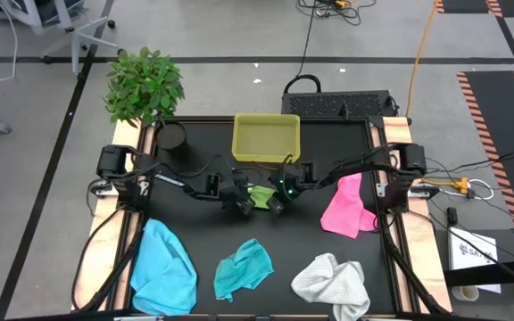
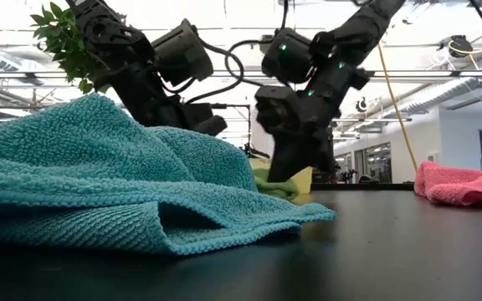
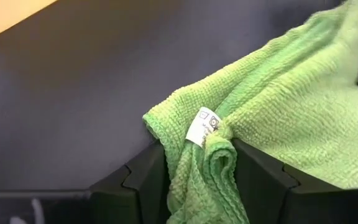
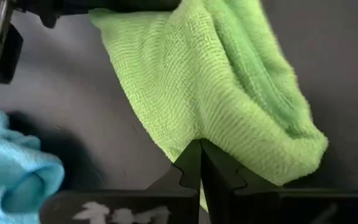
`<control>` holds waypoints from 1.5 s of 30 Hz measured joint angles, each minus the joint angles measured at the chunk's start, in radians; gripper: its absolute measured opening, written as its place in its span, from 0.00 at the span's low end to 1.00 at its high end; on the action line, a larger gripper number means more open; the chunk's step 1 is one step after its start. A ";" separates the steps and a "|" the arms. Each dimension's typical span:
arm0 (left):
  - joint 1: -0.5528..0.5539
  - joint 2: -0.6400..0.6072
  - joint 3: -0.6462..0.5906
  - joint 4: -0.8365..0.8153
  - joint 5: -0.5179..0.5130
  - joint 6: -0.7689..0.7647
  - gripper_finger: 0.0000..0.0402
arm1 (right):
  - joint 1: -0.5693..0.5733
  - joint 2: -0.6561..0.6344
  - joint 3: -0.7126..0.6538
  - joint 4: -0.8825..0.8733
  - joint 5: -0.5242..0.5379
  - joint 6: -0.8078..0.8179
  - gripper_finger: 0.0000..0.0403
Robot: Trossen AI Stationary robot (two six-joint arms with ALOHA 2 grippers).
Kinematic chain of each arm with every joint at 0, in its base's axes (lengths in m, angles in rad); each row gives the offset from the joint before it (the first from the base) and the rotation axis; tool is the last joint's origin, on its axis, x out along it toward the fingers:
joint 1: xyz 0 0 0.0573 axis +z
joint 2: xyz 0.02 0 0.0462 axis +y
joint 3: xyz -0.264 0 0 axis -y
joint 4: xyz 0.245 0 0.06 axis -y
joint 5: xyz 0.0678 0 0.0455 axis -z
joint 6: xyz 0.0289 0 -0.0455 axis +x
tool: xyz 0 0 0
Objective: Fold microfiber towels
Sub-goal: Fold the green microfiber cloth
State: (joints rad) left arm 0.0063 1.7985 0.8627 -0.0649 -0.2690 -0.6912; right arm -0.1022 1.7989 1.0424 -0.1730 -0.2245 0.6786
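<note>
The left gripper (image 3: 202, 180) has its two dark fingers (image 3: 138, 183) clamped on a bunched fold of the lime green towel (image 3: 278, 106), pinching the cloth between them. A small white care label (image 3: 202, 126) sits on the towel's hem just above the pinched fold. Beyond the label the towel spreads out over the dark table (image 3: 73, 93).

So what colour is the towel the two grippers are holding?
Lime green. The towel shows best in the right wrist view, pinched by the right gripper and the left gripper.
</note>
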 joint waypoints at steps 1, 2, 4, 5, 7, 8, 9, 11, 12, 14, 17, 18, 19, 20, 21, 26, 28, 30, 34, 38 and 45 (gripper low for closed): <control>0.000 0.000 0.000 0.001 0.002 0.002 0.45 | 0.004 -0.010 0.000 -0.028 0.016 -0.005 0.00; 0.000 0.000 0.001 0.001 0.004 0.004 0.45 | 0.006 -0.021 0.000 -0.063 0.033 -0.008 0.00; 0.001 -0.007 0.008 -0.004 0.005 0.010 0.45 | 0.007 -0.038 -0.001 -0.127 0.049 -0.027 0.00; 0.001 -0.012 0.010 -0.009 0.003 0.019 0.45 | 0.007 -0.045 -0.003 -0.137 0.048 -0.033 0.00; 0.000 -0.012 0.022 -0.018 -0.005 0.042 0.45 | 0.006 -0.067 -0.003 -0.120 0.044 -0.057 0.00; 0.000 -0.012 0.030 -0.024 -0.005 0.051 0.45 | 0.006 -0.079 -0.003 -0.098 0.044 -0.067 0.00; 0.000 -0.012 0.037 -0.029 -0.005 0.063 0.45 | 0.006 -0.093 -0.003 -0.067 0.043 -0.070 0.00; 0.000 -0.012 0.052 -0.031 -0.004 0.074 0.45 | 0.006 -0.119 0.000 -0.039 0.042 -0.070 0.00; 0.000 -0.012 0.058 -0.027 -0.004 0.080 0.45 | 0.006 -0.127 0.000 -0.037 0.043 -0.071 0.00; 0.000 -0.012 0.064 -0.027 -0.005 0.086 0.45 | 0.006 -0.135 0.000 -0.034 0.064 -0.077 0.00; 0.000 -0.012 0.077 -0.025 -0.004 0.088 0.45 | 0.005 -0.126 -0.005 -0.044 0.072 -0.093 0.00; 0.000 -0.012 0.081 -0.023 -0.005 0.088 0.45 | 0.005 -0.120 -0.013 -0.028 0.071 -0.091 0.00; 0.000 -0.013 0.083 -0.023 -0.004 0.088 0.45 | 0.005 -0.114 -0.023 -0.025 0.070 -0.090 0.00; 0.000 -0.013 0.084 -0.022 -0.004 0.088 0.45 | 0.006 -0.107 -0.033 -0.030 0.069 -0.089 0.00; 0.000 -0.013 0.085 -0.023 -0.005 0.087 0.45 | 0.006 -0.099 -0.042 -0.029 0.069 -0.089 0.00; 0.000 -0.013 0.085 -0.024 -0.005 0.087 0.45 | 0.004 -0.081 -0.101 0.030 0.069 -0.073 0.00; 0.000 -0.013 0.085 -0.027 -0.006 0.080 0.45 | 0.003 -0.081 -0.130 0.073 0.069 -0.059 0.00; 0.000 -0.023 0.085 -0.035 -0.006 0.076 0.45 | 0.001 -0.081 -0.156 0.126 0.068 -0.034 0.00; -0.004 -0.104 0.111 -0.038 -0.032 0.084 0.45 | 0.001 -0.081 -0.168 0.157 0.064 -0.025 0.00; -0.012 -0.176 0.143 -0.035 -0.059 0.141 0.45 | -0.001 -0.081 -0.168 0.163 0.063 -0.040 0.00; -0.038 -0.157 0.145 -0.052 -0.023 0.099 0.45 | -0.003 -0.081 -0.168 0.162 0.042 -0.051 0.00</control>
State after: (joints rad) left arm -0.0322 1.6411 1.0081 -0.1169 -0.2923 -0.5925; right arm -0.1055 1.7176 0.8745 -0.0105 -0.1822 0.6280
